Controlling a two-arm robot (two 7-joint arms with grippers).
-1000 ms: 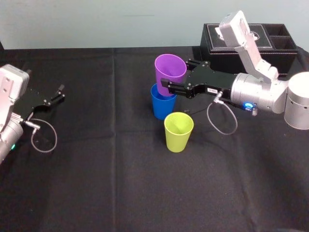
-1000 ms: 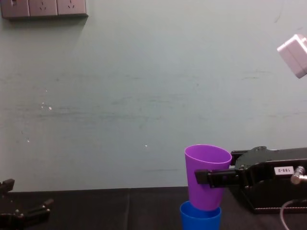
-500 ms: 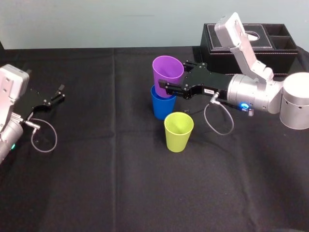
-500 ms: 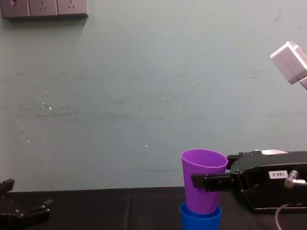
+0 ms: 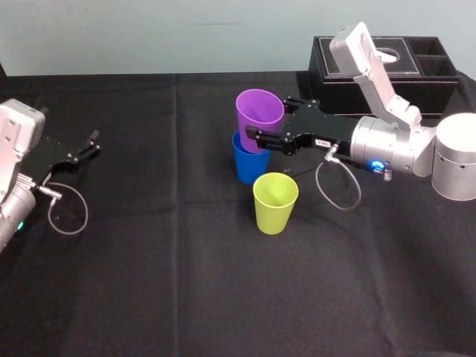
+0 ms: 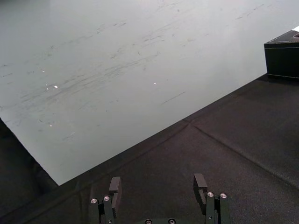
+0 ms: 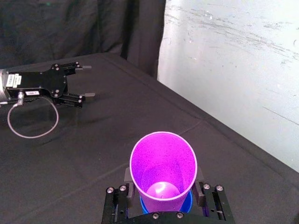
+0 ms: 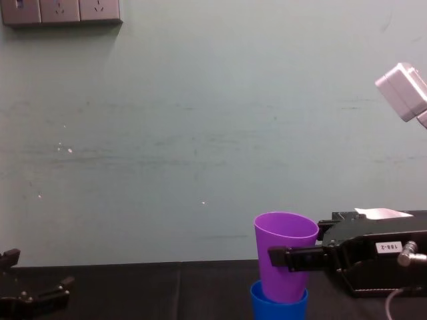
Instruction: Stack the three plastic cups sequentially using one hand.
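Fingers [image 5: 266,142] of the right gripper [image 5: 262,120] are clamped on the purple cup [image 5: 259,111], one flat jaw on each side of its wall, about halfway up. Right wrist view shows the same: the purple cup [image 7: 163,163] sits between both jaws, mouth up, nothing inside it. Its base is set into the blue cup [image 5: 247,163], only partly down, so most of the purple wall stands above the blue rim. Chest view has the purple cup [image 8: 285,253] leaning a little, its bottom inside the blue cup [image 8: 277,308], with one finger [image 8: 300,257] across its side. The blue cup stands upright on the black table [image 5: 186,282], near the middle. The yellow-green cup [image 5: 275,202] stands upright by itself, just in front of the blue one on the robot's side, near it but apart. The right arm reaches in from the right, passing in front of the black tissue box [image 5: 327,82] at the far right of the table. The left gripper [image 5: 95,143] is parked at the far left, low over the table, well apart from the cups. Left wrist view shows its fingers [image 6: 114,184] spread wide with nothing between them.
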